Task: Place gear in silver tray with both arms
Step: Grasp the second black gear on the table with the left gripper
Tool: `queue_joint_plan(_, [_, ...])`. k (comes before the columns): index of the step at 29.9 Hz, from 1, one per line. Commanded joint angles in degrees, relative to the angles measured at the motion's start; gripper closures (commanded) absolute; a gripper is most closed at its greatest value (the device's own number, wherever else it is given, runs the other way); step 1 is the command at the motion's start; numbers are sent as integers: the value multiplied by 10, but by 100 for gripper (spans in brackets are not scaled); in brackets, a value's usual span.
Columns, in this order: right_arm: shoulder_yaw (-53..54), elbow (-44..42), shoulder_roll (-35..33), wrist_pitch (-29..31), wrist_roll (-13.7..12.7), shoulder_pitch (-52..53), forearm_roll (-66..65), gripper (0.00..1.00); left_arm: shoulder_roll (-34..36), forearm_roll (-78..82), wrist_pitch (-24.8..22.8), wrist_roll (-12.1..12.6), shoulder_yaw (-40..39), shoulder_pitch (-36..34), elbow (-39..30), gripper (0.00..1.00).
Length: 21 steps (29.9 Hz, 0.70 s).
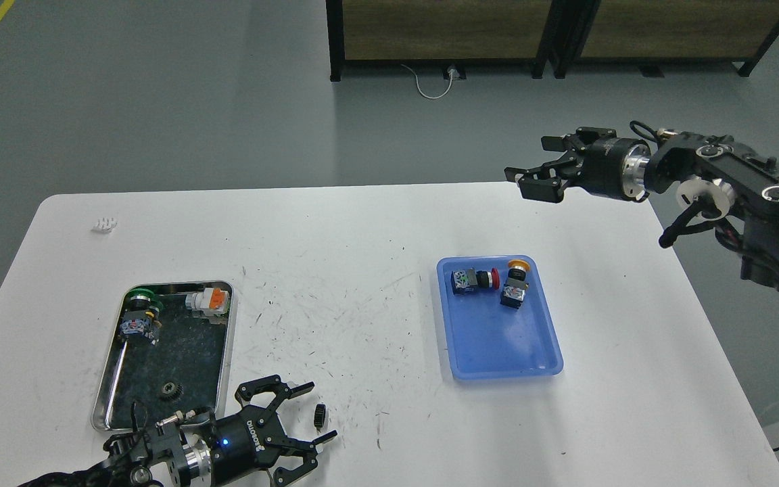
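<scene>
A small black gear (320, 415) stands on edge on the white table, just right of the silver tray (229, 338). My left gripper (318, 412) is open at the table's front edge, with its fingers on either side of this gear. A second small gear (171, 389) lies inside the tray near its front end. The tray also holds a green-capped switch (139, 314) and an orange-and-white part (209, 300). My right gripper (531, 174) is open and empty, held high over the table's far right corner.
A blue plastic tray (531, 338) at centre right holds a red-button switch (472, 279) and a yellow-button switch (515, 285). A small white part (104, 224) lies at the far left of the table. Dark cabinets (443, 34) stand on the floor behind.
</scene>
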Motion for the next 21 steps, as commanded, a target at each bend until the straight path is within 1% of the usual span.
queue_joint_plan(1, [0,0,0,0,0,0,0,7,-4,-1,0,0,2,0,4,34])
queue_joint_plan(6, [0,0,0,0,0,0,0,7,-5,-1,1,1,2,-1,4,41])
queue_joint_plan(17, [0,0,0,1,1,0,0,7,-5,-1,1,2,2,-3,4,49])
queue_joint_plan(21, [1,0,0,1,0,0,0,7,-5,-1,1,2,2,-3,4,54])
